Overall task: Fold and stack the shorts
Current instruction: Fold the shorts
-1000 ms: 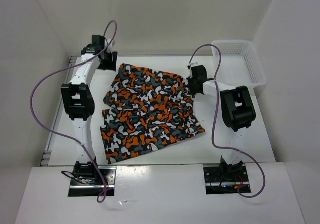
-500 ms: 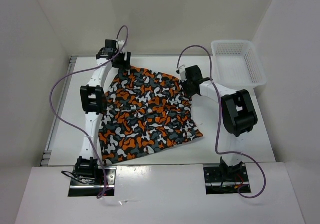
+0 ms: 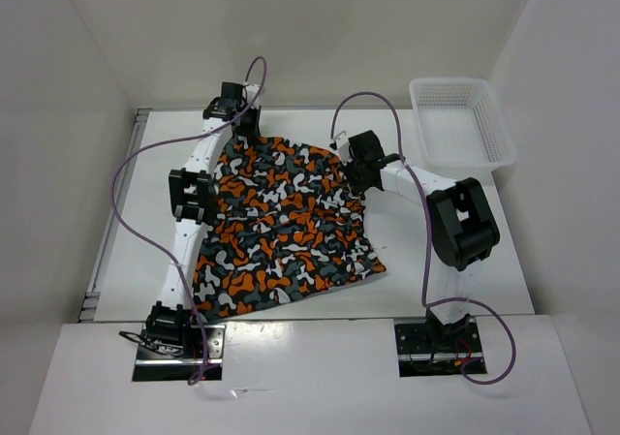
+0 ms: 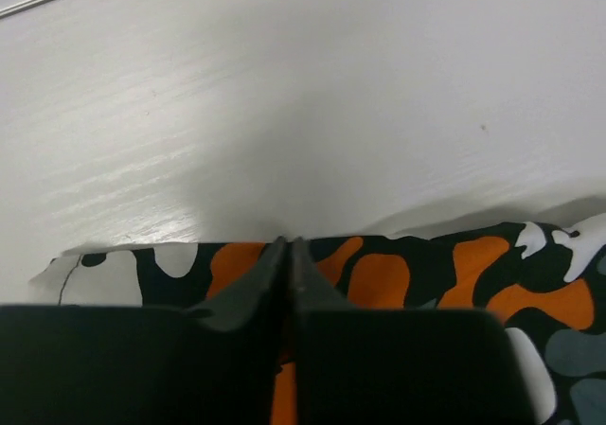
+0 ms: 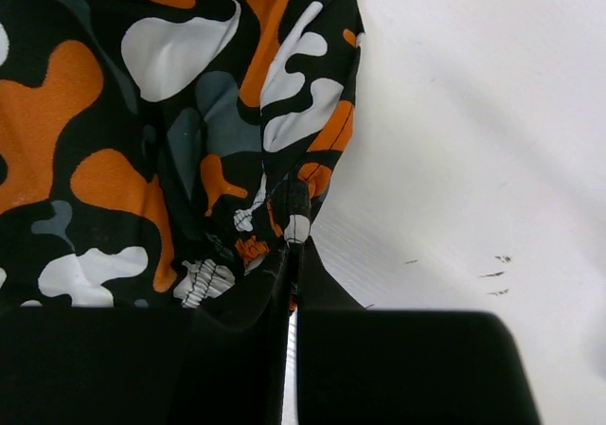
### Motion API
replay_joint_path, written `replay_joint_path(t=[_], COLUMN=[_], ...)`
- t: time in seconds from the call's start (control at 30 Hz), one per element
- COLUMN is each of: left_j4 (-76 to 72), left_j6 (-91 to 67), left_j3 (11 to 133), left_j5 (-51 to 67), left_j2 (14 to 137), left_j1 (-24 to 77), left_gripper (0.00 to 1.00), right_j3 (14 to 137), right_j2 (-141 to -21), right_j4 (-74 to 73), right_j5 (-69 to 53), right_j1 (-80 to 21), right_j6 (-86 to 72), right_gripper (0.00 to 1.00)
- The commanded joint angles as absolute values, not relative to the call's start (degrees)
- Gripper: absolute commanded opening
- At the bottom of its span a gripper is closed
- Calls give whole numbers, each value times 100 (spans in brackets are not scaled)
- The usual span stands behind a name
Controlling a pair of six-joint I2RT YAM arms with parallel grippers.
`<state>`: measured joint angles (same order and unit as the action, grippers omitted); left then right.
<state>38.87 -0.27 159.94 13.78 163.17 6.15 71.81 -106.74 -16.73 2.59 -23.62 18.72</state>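
The shorts (image 3: 281, 224), printed in orange, white, black and grey blotches, lie spread over the middle of the white table (image 3: 465, 251). My left gripper (image 3: 239, 131) sits at their far left corner. In the left wrist view its jaws (image 4: 287, 247) are pressed together over the fabric's far edge (image 4: 407, 272), with an orange strip showing between them. My right gripper (image 3: 353, 170) is at the far right corner. In the right wrist view it (image 5: 293, 250) is shut on a bunched hem of the shorts (image 5: 142, 113).
A white mesh basket (image 3: 463, 118) stands at the back right corner of the table. White walls close in the table at the back and on both sides. Purple cables loop above both arms.
My left arm swung right to the shorts' far left corner, opened wide, then shut on the edge. The right gripper drifted left and slightly toward the front, and the shorts shifted left and flattened.
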Motion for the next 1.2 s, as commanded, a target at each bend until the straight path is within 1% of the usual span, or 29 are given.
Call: replay_joint_path(t=[0.0,0.03,0.2,0.23,0.27,0.3,0.33,0.4,0.47,0.57,0.7,0.73,0.77,0.83,0.9,0.93,1.0,1.03,1.07,1.17], left_j4=[3973,3973,4025,4025,4025,4025,4025,3973,3912,3911,4226,4375,4377,4517,4587,4588,4588,4588,4588,4518], left_j6=[0,0,0,0,0,0,0,0,0,0,0,0,0,0,0,0,0,0,0,0], left_j3=[15821,15820,15872,15943,15996,16057,16188,16303,16365,16217,15891,15838,15838,15786,15785,15785,15838,15838,15899,16188], left_j5=[1275,1179,985,932,932,932,932,765,529,405,554,884,888,1343,1572,1634,1635,1635,1635,1469], left_j2=[16356,16356,16146,16006,15953,15900,15830,15829,15776,15776,15899,15899,15899,15899,15899,15899,15952,15952,15952,15690], left_j1=[598,598,335,334,334,334,282,281,229,176,176,176,176,176,229,229,290,290,290,237], left_gripper=[1,0,1,13,63,77,81,88,91,92,92,91,91,84,68,45,15,4,0,0], right_j3=[7216,7216,7155,7154,7076,7014,7014,6961,6909,6856,6855,6855,6855,6855,6908,6908,6970,6970,6970,7084], right_j2=[-10406,-10406,-10406,-10406,-10406,-10345,-10345,-10293,-10292,-10239,-10239,-10239,-10239,-10239,-10239,-10239,-10292,-10292,-10292,-10292], right_j4=[-1512,-1425,-1371,-1371,-1371,-1371,-1319,-1318,-1371,-1371,-1371,-1371,-1371,-1371,-1371,-1371,-1371,-1371,-1284,-1012], right_j5=[562,562,633,633,633,633,633,633,571,571,519,519,519,519,519,519,519,579,650,1299], right_j1=[-2355,-2355,-2303,-2303,-2303,-2303,-2303,-2303,-2303,-2303,-2303,-2303,-2303,-2303,-2303,-2303,-2303,-2303,-2303,-2303], right_j6=[1837,1837,1837,1837,1837,1915,1916,1968,1969,2021,2074,2074,2074,2074,2074,2074,2074,2074,2074,2074], right_gripper=[0,0,0,0,0,0,0,0,0,0,0,0,0,0,0,0,0,0,0,0])
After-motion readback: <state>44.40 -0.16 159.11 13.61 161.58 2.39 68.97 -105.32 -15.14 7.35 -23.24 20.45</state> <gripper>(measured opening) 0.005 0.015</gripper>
